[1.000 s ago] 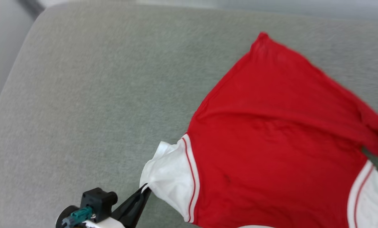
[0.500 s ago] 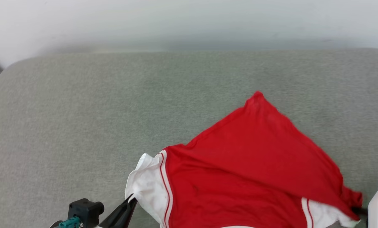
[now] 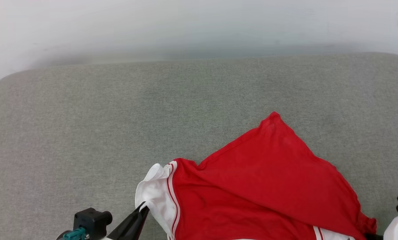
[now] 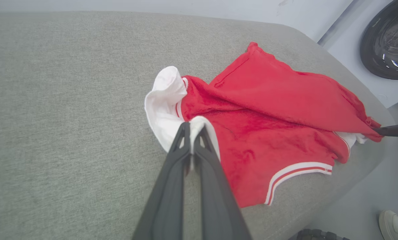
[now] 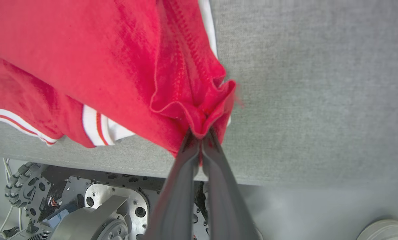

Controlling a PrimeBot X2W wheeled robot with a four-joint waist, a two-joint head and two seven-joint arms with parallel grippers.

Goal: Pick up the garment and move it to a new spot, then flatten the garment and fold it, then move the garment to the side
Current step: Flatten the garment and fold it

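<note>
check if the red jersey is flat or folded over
Folded over, not flat: the red jersey with white sleeves has a red layer doubled across its body on the grey fabric cushion.

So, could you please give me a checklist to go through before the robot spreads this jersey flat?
1. Left pincer shut on the white sleeve of the red fabric jersey: ok.
2. Right pincer shut on a bunched red edge: ok.
3. Jersey lying flat: not ok, a flap is folded over.
4. Free grey fabric cushion beyond it: ok.
5. Front or back up: cannot tell.
</note>
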